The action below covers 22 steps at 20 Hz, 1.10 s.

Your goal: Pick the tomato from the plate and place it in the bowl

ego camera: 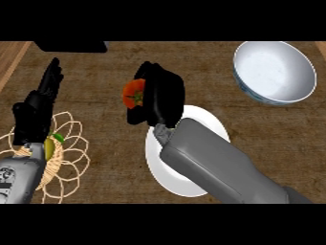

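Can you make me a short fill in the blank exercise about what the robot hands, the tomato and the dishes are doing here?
1. The right robot hand is curled round the ____.
2. The white ____ lies under the right forearm.
3. The left robot hand rests open above a wire ____.
4. The bowl lies toward the view's upper ____ corner.

Missing words: tomato; plate; basket; right

Light is even and moderate across the brown wood-grain table [109, 72], with no hard cast shadows. The white round bowl with a patterned outer wall [275, 72] is brightest, shading gently grey inside toward its right. The white round plate [211, 122] reads flat and bright. The black right hand [158, 95] shows almost no surface detail.
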Motion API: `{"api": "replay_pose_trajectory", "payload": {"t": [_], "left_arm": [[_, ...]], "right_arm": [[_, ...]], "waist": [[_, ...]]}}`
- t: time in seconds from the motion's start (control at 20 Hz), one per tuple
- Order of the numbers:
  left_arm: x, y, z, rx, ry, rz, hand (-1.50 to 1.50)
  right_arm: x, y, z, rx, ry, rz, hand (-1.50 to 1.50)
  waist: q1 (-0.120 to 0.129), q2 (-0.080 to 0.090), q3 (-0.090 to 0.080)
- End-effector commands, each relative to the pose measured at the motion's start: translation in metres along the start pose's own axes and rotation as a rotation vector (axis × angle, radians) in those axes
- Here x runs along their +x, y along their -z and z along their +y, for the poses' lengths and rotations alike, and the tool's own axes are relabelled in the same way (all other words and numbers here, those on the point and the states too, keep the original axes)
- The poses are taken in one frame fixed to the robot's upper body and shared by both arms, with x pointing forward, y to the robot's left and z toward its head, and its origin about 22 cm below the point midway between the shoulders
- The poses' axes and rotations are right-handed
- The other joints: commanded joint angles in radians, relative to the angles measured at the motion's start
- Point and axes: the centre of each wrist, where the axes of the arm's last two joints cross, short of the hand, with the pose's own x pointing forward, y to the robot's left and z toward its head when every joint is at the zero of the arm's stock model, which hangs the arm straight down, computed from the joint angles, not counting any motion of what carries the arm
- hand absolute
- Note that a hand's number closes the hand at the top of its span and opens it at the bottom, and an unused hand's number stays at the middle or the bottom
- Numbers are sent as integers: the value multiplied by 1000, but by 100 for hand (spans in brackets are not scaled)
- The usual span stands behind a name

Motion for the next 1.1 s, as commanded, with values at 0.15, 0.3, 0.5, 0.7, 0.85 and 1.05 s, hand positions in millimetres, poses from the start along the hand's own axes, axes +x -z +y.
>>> {"api": "replay_pose_trajectory", "payload": {"t": [0.15, 0.3, 0.5, 0.7, 0.85, 1.05], "left_arm": [[10, 0, 9, 19, 0, 22, 0], [0, -2, 8, 36, 11, 10, 0], [2, -26, 17, 2, 11, 4, 0], [-1, -24, 14, 5, -13, 5, 0], [1, -14, -8, 12, -7, -17, 0], [9, -11, -2, 18, 10, -15, 0]], "right_arm": [[3, 23, -13, -172, 74, 128, 150], [-32, 48, -32, -219, 85, 166, 150], [-90, 74, -51, -335, 115, 183, 150], [-132, 101, -95, -429, 141, 186, 150], [-163, 104, -94, -457, 58, 182, 150], [-195, 118, -104, -506, -62, 202, 150]], "waist": [[-21, 0, 1], [-30, 2, 1], [-13, 3, 2], [-15, 8, 2], [-23, 7, 2], [-15, 6, 2]]}}
